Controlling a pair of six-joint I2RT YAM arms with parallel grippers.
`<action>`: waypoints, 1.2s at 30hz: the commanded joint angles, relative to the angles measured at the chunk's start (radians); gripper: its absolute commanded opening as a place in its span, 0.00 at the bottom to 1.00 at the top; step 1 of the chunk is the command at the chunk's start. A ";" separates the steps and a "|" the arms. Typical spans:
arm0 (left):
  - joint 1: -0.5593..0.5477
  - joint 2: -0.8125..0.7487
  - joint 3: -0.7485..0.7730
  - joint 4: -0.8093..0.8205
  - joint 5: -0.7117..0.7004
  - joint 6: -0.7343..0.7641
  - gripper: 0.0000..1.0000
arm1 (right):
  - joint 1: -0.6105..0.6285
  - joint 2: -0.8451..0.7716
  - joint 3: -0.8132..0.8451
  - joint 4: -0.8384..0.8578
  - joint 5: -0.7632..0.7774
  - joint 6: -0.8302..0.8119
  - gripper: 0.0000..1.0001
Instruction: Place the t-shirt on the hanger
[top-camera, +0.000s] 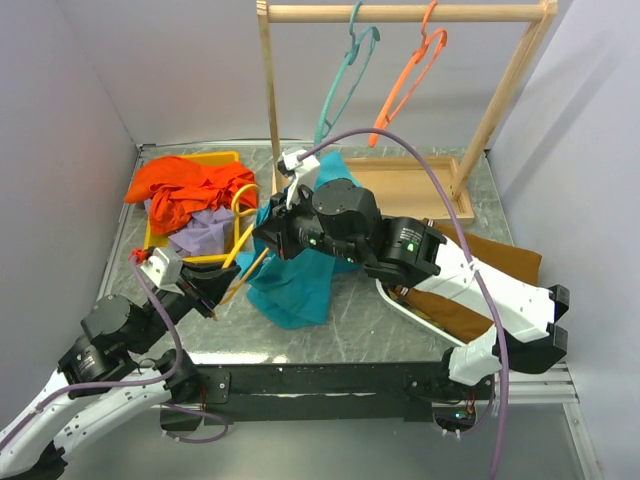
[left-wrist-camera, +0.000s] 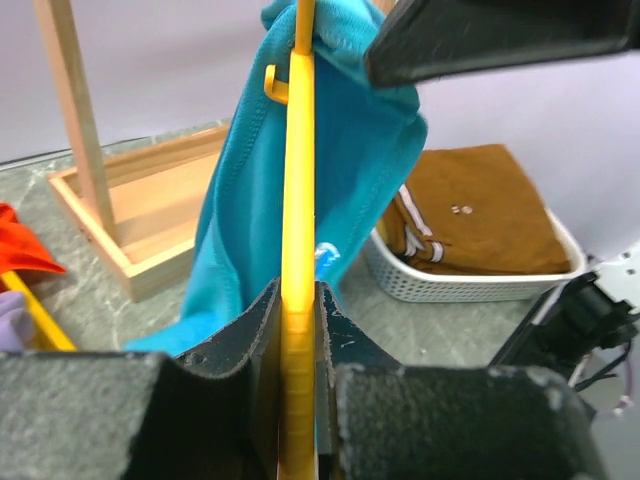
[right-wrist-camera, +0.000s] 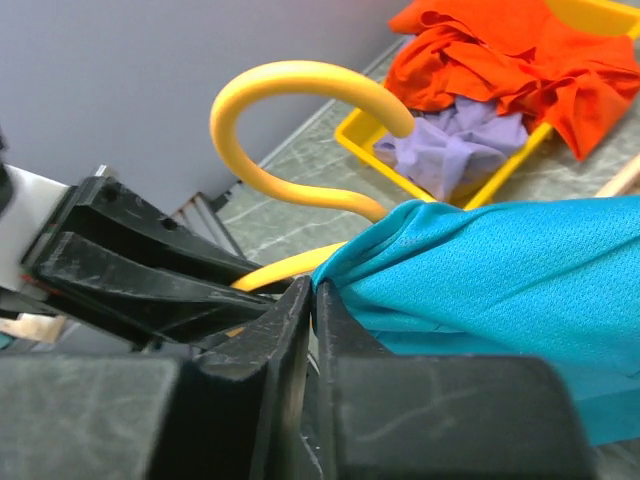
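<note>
My left gripper (top-camera: 222, 289) is shut on the yellow hanger (top-camera: 243, 268) and holds it above the table; in the left wrist view the hanger (left-wrist-camera: 298, 220) runs straight up from between my fingers (left-wrist-camera: 298, 320). The teal t-shirt (top-camera: 300, 285) hangs over the hanger's far end and down to the table, and it also shows in the left wrist view (left-wrist-camera: 365, 170). My right gripper (top-camera: 270, 228) is shut on the t-shirt's edge (right-wrist-camera: 480, 270) next to the hanger's hooked top (right-wrist-camera: 300, 90). The hanger's far arm is hidden under the cloth.
A yellow tray (top-camera: 190, 245) at the left holds an orange-red garment (top-camera: 185, 190) and a lavender garment (top-camera: 205, 233). A wooden rack (top-camera: 400, 12) with a teal hanger (top-camera: 345, 70) and an orange hanger (top-camera: 410, 70) stands at the back. A white basket (top-camera: 400, 300) with brown cloth (top-camera: 500, 262) is at the right.
</note>
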 joint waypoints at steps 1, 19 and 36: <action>0.000 -0.003 -0.009 0.071 0.041 -0.028 0.01 | 0.016 -0.022 -0.032 0.015 0.071 0.006 0.18; 0.000 -0.069 -0.173 0.212 0.101 -0.111 0.01 | -0.257 -0.573 -0.961 0.322 0.187 0.363 0.81; 0.000 0.037 -0.131 0.214 0.114 -0.090 0.01 | -0.674 -0.478 -1.167 0.933 -0.125 0.417 0.78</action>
